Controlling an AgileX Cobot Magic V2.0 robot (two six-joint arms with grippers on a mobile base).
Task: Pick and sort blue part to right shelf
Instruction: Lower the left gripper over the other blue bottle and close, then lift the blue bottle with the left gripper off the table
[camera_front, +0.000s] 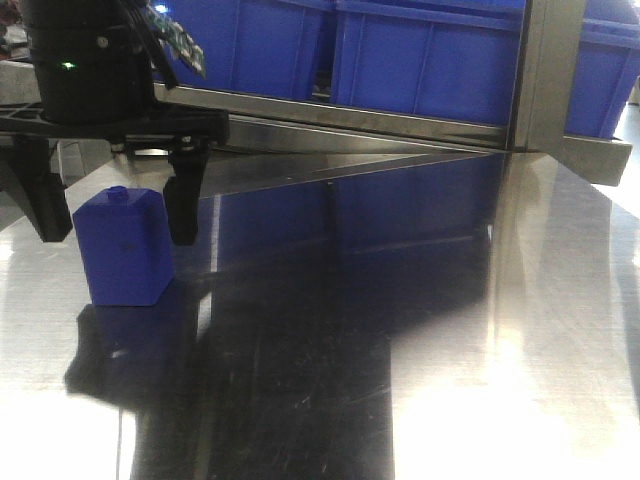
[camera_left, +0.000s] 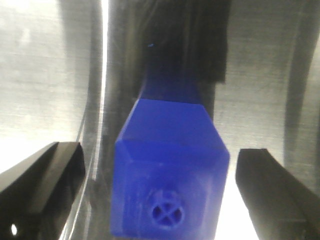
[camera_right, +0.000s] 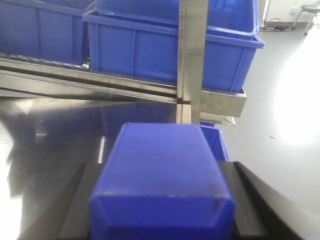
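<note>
In the right wrist view my right gripper (camera_right: 162, 210) is shut on the blue part (camera_right: 160, 170), a dark-blue block with bevelled edges and a wider cap (camera_right: 216, 142) at its near end. The black fingers (camera_right: 75, 205) press both its sides. It is held in front of the right shelf (camera_right: 192, 60), a steel rack carrying blue bins (camera_right: 150, 45). My left gripper (camera_front: 115, 238) stands open astride a different blue block (camera_front: 125, 250) with a tiny round knob, upright on the table. In the left wrist view that knobbed block (camera_left: 170, 165) sits between the spread fingers (camera_left: 40, 185), apart from both.
The shiny steel table (camera_front: 400, 350) runs up to the rack's flat front bar (camera_front: 350, 120). An upright steel post (camera_front: 545, 70) stands at the right, with blue bins (camera_front: 430, 50) behind it. Past the rack's right end lies open floor (camera_right: 290, 100).
</note>
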